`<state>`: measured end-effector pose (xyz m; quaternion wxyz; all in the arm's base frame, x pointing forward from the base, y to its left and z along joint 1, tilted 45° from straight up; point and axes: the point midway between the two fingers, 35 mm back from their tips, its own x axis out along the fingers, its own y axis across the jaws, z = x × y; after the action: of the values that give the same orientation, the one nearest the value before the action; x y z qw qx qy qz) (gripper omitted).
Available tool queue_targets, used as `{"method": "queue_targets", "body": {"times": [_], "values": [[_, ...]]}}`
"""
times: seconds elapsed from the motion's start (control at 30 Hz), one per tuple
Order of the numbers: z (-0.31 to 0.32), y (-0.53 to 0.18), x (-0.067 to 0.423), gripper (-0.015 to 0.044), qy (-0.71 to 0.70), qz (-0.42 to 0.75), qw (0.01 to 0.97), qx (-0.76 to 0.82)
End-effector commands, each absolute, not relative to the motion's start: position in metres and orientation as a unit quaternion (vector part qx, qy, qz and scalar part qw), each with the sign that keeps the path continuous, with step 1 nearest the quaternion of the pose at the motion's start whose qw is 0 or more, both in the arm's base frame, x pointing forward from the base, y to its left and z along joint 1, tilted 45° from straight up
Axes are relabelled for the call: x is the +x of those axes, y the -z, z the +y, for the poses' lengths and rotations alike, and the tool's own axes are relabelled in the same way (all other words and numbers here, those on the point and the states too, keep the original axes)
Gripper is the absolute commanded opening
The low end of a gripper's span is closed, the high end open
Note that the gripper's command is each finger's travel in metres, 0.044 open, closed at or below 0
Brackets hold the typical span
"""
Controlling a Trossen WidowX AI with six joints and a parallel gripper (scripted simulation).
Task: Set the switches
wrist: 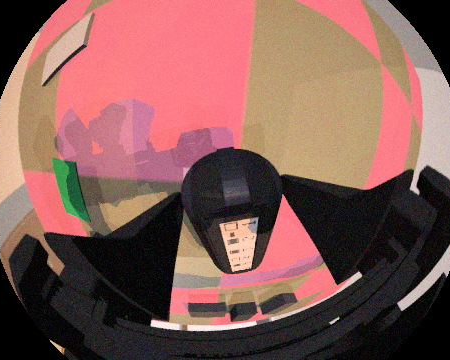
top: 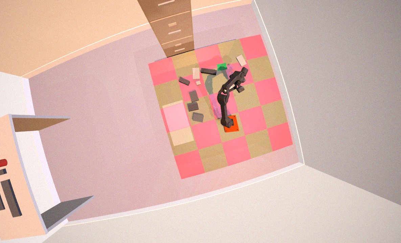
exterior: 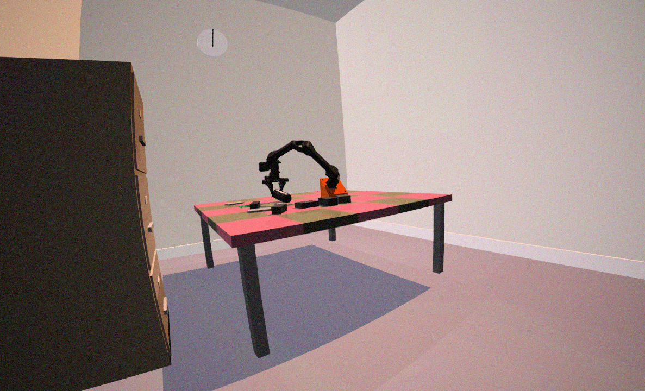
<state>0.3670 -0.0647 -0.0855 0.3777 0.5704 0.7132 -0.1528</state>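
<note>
A square tabletop point(exterior: 266, 228) on dark legs stands in a plain room, chequered in matte pink and tan, with a brown drawer cabinet point(exterior: 142, 145) near one side and a round wall clock point(exterior: 212, 42) above. Flat beige cards and blocky dark grey modules point(top: 192, 106) lie scattered over the half of the tabletop nearest the cabinet; a small green block point(top: 221, 66) sits at about twelve o'clock from the orange base plate point(top: 234, 128).

The black arm rises from that plate, arches high and points its wrist straight down. Its pincer point(exterior: 276, 187) is clenched on the dark grey controller unit point(wrist: 232, 207), lifted off the tabletop and tilted end-down. In the wrist view the unit's pale underside label point(wrist: 237, 246) faces the camera, its squares too small to read.
</note>
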Motion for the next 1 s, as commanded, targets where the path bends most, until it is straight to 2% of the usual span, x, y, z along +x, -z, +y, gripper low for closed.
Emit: {"method": "queue_targets", "body": {"times": [0.0, 0.97], "values": [[-0.068, 0.078, 0.368, 0.0336, 0.152, 0.711, 0.381, 0.571], [-0.072, 0.056, 0.363, 0.0336, 0.152, 0.711, 0.381, 0.571]]}}
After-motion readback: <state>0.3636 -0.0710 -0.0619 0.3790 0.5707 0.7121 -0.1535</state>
